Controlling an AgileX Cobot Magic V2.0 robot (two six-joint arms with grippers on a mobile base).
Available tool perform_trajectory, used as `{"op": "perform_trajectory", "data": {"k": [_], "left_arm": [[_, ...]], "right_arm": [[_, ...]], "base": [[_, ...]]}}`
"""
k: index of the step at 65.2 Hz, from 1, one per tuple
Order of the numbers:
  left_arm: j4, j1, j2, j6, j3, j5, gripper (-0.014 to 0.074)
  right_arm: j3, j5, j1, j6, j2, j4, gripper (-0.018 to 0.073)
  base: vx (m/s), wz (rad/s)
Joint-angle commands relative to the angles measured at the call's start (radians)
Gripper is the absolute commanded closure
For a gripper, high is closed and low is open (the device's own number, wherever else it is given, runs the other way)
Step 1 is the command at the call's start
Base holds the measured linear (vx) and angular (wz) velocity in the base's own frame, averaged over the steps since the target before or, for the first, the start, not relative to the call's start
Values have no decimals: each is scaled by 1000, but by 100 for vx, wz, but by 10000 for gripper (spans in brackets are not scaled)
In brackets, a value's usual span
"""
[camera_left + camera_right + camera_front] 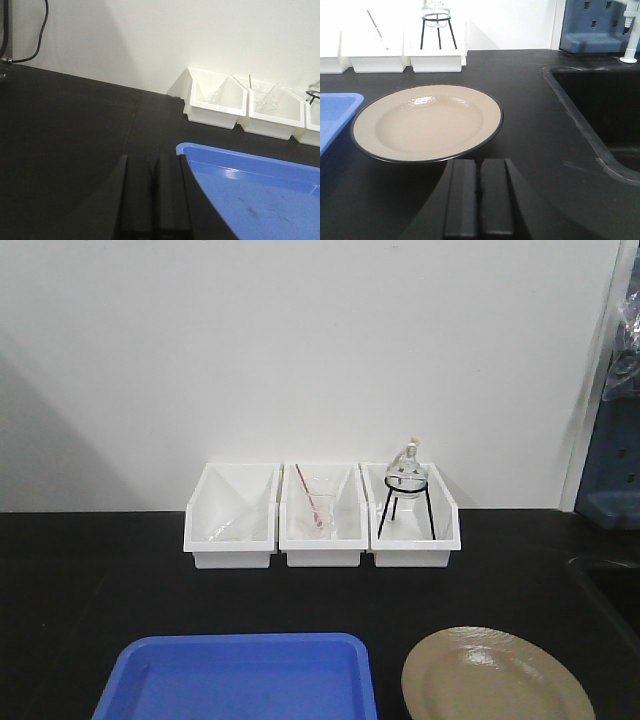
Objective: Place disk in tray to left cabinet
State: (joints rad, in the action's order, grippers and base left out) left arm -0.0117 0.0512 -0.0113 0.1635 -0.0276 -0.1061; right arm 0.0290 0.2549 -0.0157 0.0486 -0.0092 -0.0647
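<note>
The tan disk [497,677] with its thin black rim lies flat on the black counter at the front right, and fills the middle of the right wrist view [427,122]. To its left sits the blue tray [240,678], bare inside, whose far left corner shows in the left wrist view [255,192]. My right gripper [479,162] is shut, just short of the disk's near rim and touching nothing. My left gripper [152,159] is shut too, beside the tray's left edge. The left cabinet is out of view.
Three white bins [322,516] stand in a row against the back wall; one holds a glass flask on a black tripod [406,490]. A black sink basin [600,107] opens at the right of the counter. A cable [35,45] hangs at far left.
</note>
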Motion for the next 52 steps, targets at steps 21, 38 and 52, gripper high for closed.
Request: {"op": "perform_trajectory", "data": {"k": [21, 38, 52], "left_arm": [[1, 1, 6, 5, -18, 83, 603], [1, 1, 6, 5, -18, 83, 603], [1, 1, 6, 5, -18, 83, 603]], "right_arm": [[22, -80, 5, -9, -12, -11, 568], [22, -80, 5, -26, -12, -50, 568], [22, -80, 5, -69, -12, -120, 568]], "base": [[0, 0], [0, 0], [0, 0]]}}
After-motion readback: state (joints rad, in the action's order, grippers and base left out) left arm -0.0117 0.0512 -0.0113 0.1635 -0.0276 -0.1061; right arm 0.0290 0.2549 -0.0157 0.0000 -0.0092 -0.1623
